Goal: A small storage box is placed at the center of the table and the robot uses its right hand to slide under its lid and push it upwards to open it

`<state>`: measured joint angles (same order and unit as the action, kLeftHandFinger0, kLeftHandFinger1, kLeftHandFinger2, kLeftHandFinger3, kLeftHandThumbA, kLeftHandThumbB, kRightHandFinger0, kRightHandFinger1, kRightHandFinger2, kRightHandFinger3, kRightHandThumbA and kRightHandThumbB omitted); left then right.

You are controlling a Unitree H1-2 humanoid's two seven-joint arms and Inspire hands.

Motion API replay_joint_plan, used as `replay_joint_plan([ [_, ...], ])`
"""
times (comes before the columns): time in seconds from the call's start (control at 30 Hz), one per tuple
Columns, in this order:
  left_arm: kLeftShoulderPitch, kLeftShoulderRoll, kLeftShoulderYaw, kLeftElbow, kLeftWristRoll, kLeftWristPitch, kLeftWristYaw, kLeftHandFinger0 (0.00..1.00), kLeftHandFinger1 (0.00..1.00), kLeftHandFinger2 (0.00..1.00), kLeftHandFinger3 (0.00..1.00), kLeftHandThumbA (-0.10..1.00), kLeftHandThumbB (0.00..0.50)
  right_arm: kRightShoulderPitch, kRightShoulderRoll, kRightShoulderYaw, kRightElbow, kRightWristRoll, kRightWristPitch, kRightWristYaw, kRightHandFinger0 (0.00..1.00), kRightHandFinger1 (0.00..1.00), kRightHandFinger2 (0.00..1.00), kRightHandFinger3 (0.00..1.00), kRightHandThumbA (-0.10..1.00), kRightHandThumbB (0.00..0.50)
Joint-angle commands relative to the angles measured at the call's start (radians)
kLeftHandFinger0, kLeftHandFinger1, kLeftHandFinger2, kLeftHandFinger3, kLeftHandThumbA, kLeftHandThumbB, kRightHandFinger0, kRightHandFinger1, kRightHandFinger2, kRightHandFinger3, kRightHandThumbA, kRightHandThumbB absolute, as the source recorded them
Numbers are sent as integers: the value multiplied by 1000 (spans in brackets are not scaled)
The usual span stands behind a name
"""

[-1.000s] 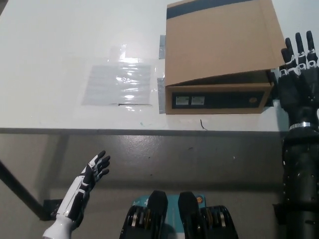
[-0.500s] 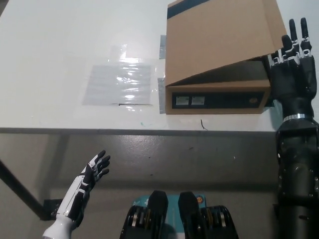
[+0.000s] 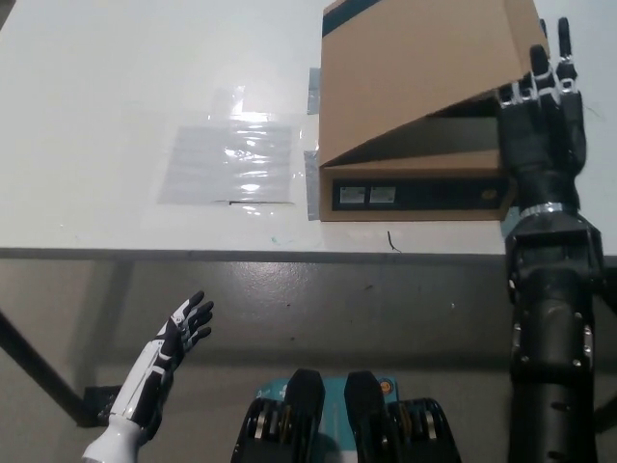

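Reaching up along the right side of the cardboard box [image 3: 416, 183], the black right hand [image 3: 540, 125] has its fingers [image 3: 562, 43] straight and spread, pointing away from the robot, with their tips against the underside of the raised right edge of the lid [image 3: 424, 68]. The hand grips nothing; it only props the flap from below.

The box sits on the white table [image 3: 116, 96], close to the table's near edge and toward the right part of the view. Its lid is tilted: the right side stands high above the box body, while the left front corner is still low, almost meeting the front wall. A dark wedge-shaped gap shows between the lid and the body, widest beside the right hand. The front wall of the box is dark and carries two small pale labels [image 3: 368, 195] near its left end. A dark band runs along the far edge of the lid.

Left of the box, a sheet of clear plastic [image 3: 231, 159] lies flat on the table, with strips of tape at the box's left side.

The white left hand [image 3: 178, 338] rests well away from the box, below the table's near edge, fingers loosely spread and holding nothing.
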<state>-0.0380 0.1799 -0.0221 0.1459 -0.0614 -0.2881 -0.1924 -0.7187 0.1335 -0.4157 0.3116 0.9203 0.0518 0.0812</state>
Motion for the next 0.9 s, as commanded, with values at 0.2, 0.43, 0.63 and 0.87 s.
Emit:
replay_joint_plan([
  [0.2,-13,8,-2,-16,0,-25,-9,1000,1000,1000,1000,1000,350,-122,57,47,-3,-10,3,-3,1000,1000,1000,1000,1000,331],
  [0.43,-17,4,-3,-15,0,-32,-7,1000,1000,1000,1000,1000,345,-144,88,107,74,-59,6,17,1000,1000,1000,1000,1000,335],
  [0.63,-21,7,-3,-16,5,-32,-6,1000,1000,1000,1000,1000,353,-172,107,201,172,-158,-19,36,1000,1000,1000,1000,1000,323],
  [0.87,-26,10,-9,-21,11,-32,-10,1000,1000,1000,1000,1000,354,-206,141,271,303,-235,-47,47,1000,1000,1000,1000,1000,313],
])
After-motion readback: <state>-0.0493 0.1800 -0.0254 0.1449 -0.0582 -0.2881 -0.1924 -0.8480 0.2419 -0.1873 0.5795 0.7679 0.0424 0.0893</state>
